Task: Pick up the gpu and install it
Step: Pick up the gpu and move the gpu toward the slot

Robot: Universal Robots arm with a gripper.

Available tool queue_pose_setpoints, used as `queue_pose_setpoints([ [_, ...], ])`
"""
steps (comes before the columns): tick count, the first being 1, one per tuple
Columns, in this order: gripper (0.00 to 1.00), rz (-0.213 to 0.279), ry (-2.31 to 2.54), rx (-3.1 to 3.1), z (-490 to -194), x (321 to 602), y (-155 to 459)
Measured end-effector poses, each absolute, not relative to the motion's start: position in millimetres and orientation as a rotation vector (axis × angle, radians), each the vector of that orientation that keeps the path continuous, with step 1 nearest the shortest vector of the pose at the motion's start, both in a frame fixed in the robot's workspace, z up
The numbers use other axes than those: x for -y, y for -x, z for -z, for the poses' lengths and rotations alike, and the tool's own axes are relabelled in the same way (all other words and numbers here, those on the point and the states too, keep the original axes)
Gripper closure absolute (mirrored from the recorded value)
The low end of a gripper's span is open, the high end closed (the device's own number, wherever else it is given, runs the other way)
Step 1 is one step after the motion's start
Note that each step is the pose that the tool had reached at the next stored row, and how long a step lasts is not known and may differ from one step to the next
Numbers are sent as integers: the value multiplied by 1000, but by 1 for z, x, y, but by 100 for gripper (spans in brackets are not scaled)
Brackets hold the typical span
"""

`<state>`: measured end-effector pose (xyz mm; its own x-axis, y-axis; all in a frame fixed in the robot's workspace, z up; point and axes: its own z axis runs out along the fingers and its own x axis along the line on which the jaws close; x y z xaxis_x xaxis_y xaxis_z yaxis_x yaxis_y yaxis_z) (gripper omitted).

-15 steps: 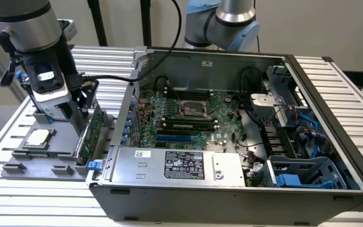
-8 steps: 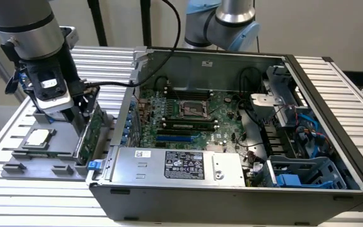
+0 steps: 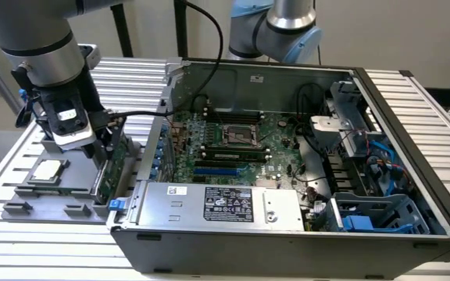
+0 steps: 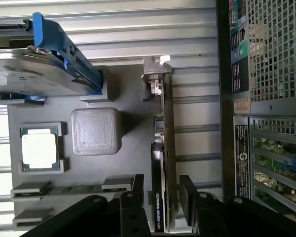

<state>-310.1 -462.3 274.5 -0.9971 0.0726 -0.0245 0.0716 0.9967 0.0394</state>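
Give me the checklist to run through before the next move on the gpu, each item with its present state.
1. Pincer astride gpu: ok, a finger on each face.
2. Pincer shut on gpu: not ok, a gap shows on both sides.
3. Gpu on edge in its tray slot: ok.
4. Hard drive and chip apart from the pincer: ok.
5. Case open, motherboard exposed: ok.
6. Free slot on the motherboard for the gpu: ok.
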Motion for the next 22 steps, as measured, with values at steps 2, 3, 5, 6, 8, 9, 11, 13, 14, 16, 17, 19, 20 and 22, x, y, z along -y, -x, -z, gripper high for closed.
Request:
queue_pose_setpoints([
  [2,0,-60,-112,-3113,-271,461,310],
  [3,0,-60,-112,-3113,-269,460,310],
  [5,0,-60,-112,-3113,-265,459,310],
  [6,0,-60,-112,-3113,-263,458,310],
  [8,0,-60,-112,-3113,-260,456,310],
  [9,0,-60,-112,-3112,-258,456,310],
  [11,0,-60,-112,-3112,-253,454,310],
  [13,0,-60,-112,-3111,-249,454,310],
  [14,0,-60,-112,-3111,-247,454,310],
  [16,0,-60,-112,-3108,-244,454,310],
  [17,0,-60,-112,-3108,-243,454,310],
  [19,0,-60,-112,-3108,-243,454,310],
  [20,0,-60,-113,-3108,-243,454,310],
  [22,0,-60,-113,-3108,-243,454,310],
])
